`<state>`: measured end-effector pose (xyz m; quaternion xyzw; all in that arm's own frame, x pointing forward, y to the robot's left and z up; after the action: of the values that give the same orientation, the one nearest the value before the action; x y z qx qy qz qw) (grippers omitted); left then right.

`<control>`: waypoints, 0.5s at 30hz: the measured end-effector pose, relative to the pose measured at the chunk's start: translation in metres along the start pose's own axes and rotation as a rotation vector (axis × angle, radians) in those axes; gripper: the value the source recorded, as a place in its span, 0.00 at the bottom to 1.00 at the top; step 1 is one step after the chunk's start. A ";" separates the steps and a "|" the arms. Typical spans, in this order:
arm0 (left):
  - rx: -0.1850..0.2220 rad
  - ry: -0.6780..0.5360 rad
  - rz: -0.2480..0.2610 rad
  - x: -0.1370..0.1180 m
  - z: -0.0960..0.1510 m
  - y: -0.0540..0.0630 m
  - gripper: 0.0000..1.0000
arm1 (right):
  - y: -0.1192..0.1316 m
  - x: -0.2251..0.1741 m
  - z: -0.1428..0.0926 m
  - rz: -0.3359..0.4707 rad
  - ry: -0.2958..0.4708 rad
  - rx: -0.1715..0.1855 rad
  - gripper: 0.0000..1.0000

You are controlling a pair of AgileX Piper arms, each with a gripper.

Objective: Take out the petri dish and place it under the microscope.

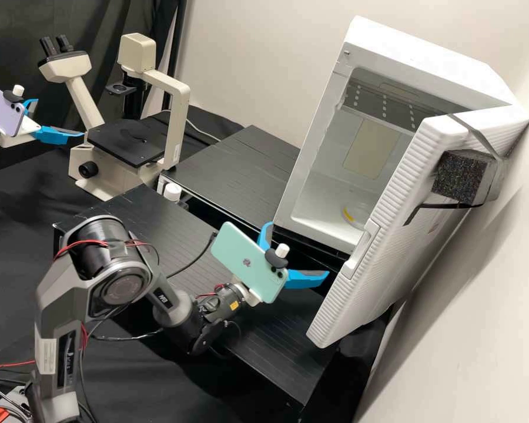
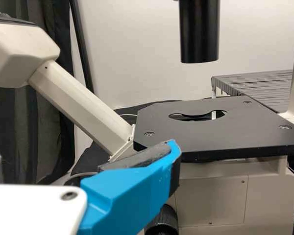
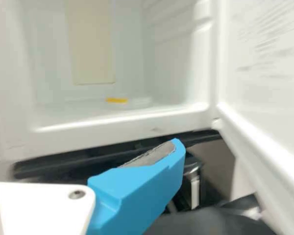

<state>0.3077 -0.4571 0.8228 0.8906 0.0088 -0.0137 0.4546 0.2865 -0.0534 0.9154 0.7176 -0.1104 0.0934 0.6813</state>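
Note:
The clear petri dish (image 1: 357,217), with a yellow mark, lies on the floor inside the white cabinet (image 1: 316,194); in the right wrist view the dish (image 3: 133,103) is faint beyond the front sill. My right gripper (image 1: 299,248) is open outside the doorway, apart from the dish; in its wrist view, one blue finger of this gripper (image 3: 142,188) stands below the sill. The cream microscope (image 1: 178,111) has a flat black stage (image 1: 126,141). My left gripper (image 1: 60,117) is open beside it, and in the left wrist view a finger of that gripper (image 2: 130,193) appears before the stage (image 2: 186,137).
The ribbed cabinet door (image 1: 388,229) stands open close to the right gripper. Black platforms (image 1: 229,170) lie between microscope and cabinet, with a white-capped object (image 1: 172,192) near their edge. The black microscope tube (image 2: 199,32) hangs above the stage.

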 end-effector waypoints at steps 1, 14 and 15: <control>0.000 0.000 0.000 0.000 0.000 0.000 1.00 | 0.003 0.007 0.002 0.008 0.003 -0.005 1.00; 0.000 0.000 0.000 0.000 0.000 0.000 1.00 | 0.028 0.100 0.013 -0.026 0.031 -0.017 1.00; 0.000 0.000 0.000 0.000 0.000 0.000 1.00 | 0.030 0.108 0.014 -0.033 0.026 -0.022 1.00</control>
<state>0.3077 -0.4571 0.8228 0.8906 0.0088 -0.0137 0.4546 0.3813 -0.0721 0.9739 0.7104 -0.0909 0.0900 0.6920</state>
